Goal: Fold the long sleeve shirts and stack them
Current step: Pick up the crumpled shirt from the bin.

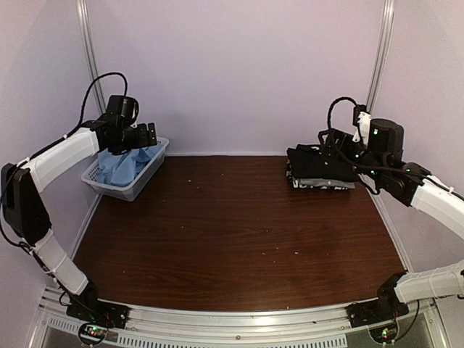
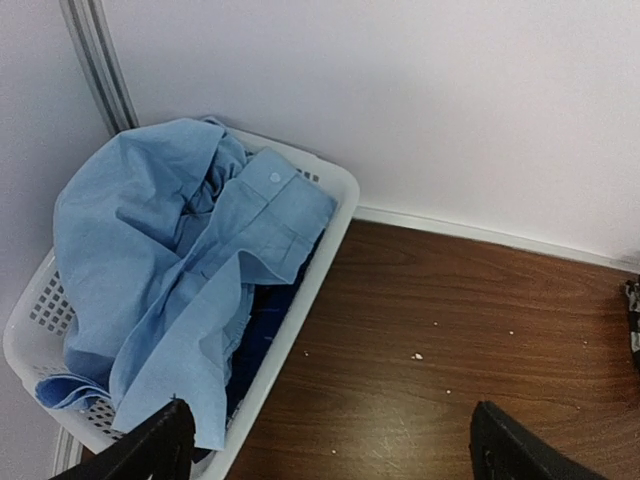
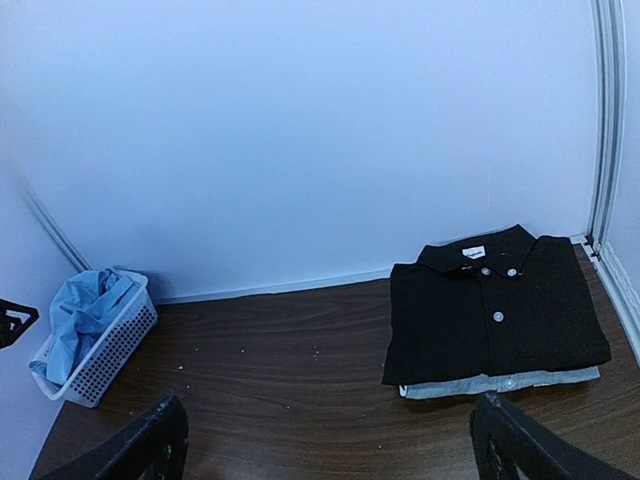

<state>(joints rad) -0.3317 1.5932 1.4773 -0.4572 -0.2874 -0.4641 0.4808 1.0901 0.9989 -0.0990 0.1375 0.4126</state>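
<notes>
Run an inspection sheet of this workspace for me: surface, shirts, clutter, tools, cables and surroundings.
Surface: dark wooden table, bare in the middle.
Job's things: blue shirt crumpled in a white basket at the far left; black shirt folded on top of a grey shirt at the far right.
Clutter: small pale crumbs scattered on the wood.
Grippers: left tool open, by the basket; right tool open, facing the folded pile.
Cables: black cable looped over the left arm; another on the right arm.
Surroundings: plain white walls, metal rails in the corners.
</notes>
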